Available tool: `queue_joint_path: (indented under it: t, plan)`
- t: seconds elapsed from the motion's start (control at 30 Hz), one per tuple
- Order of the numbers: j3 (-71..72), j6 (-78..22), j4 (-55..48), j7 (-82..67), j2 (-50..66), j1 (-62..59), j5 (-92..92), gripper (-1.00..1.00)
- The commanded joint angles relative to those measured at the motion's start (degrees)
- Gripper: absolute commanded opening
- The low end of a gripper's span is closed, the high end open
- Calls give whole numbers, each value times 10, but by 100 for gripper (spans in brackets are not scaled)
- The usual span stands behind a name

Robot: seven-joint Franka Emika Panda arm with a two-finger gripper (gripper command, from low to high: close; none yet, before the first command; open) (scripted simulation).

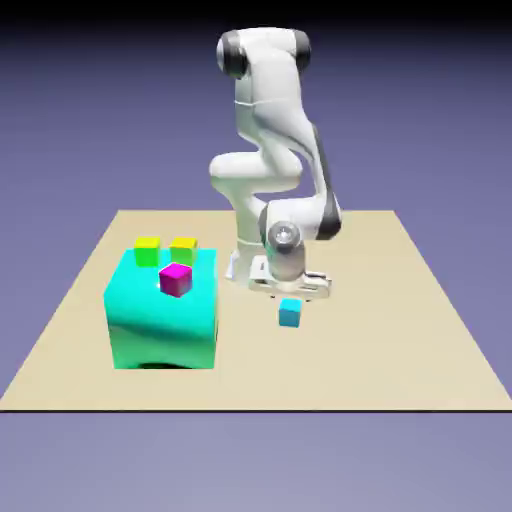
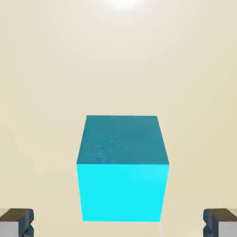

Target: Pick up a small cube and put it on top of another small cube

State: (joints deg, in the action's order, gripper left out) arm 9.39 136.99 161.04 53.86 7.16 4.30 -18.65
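Fingertips (image 2: 16,221) stood apart, flanking the small cube (image 2: 122,169); only our exterior view showed the turquoise block (image 1: 162,320)

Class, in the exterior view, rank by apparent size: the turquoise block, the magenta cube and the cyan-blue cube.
1. Turquoise block, by far the largest.
2. Magenta cube and cyan-blue cube: too alike to rank; the magenta one looks marginally bigger, perhaps because it sits higher, nearer the camera.
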Motion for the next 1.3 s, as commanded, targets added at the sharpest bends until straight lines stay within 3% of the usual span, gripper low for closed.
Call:
queue_joint_path:
  t: [0.0,0.07,0.1,0.33,0.4,1.1,1.27]
  plan:
    - [4,24,3,-5,21,1,-7,0]
    - [10,64,9,-12,55,3,-18,0]
    - [10,64,9,-12,55,3,-18,-100]
    - [-11,-73,-10,14,-62,-4,21,-100]
    - [1,-80,-15,27,-49,-23,34,-100]
    - [2,-382,-448,16,-26,-262,305,-100]
    - [-69,-382,-426,139,-69,-291,192,-100]
